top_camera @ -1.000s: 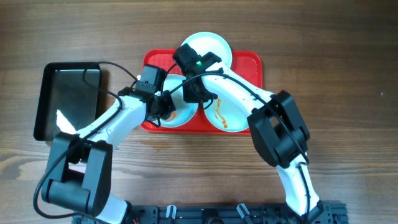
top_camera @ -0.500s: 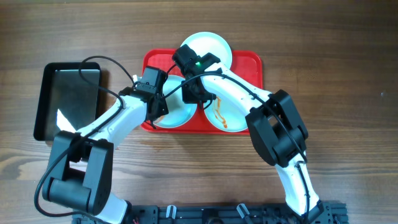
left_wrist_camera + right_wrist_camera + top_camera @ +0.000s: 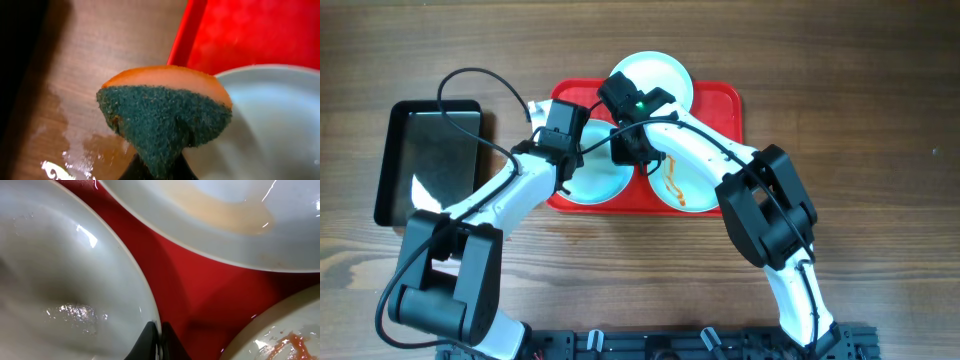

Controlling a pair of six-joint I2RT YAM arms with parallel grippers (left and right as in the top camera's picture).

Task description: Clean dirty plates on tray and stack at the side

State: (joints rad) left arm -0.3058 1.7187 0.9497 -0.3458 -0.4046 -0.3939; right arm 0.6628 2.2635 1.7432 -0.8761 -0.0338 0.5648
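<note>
Three pale plates lie on the red tray [image 3: 725, 100]. The near-left plate [image 3: 600, 185] looks wet and free of sauce. My right gripper [image 3: 626, 150] is shut on its rim; in the right wrist view the jaws [image 3: 160, 330] pinch that rim beside the plate's bowl [image 3: 60, 280]. My left gripper [image 3: 567, 160] is shut on a green-and-orange sponge [image 3: 165, 115], which hovers over that plate's left edge [image 3: 270, 120] and the tray's rim [image 3: 182, 40]. The near-right plate [image 3: 682, 185] carries an orange sauce smear [image 3: 287, 340]. The far plate [image 3: 655, 75] shows a faint orange film [image 3: 220, 212].
A black glossy tray [image 3: 430, 160] sits on the wooden table left of the red tray. A wet patch [image 3: 75, 145] shines on the wood beside the red tray's left edge. Both arms reach over the tray, with cables looping above the left arm.
My left gripper with the sponge has slid from the near-left plate's middle toward its far-left edge. The brownish smear on that plate is gone. The right gripper has stayed put.
</note>
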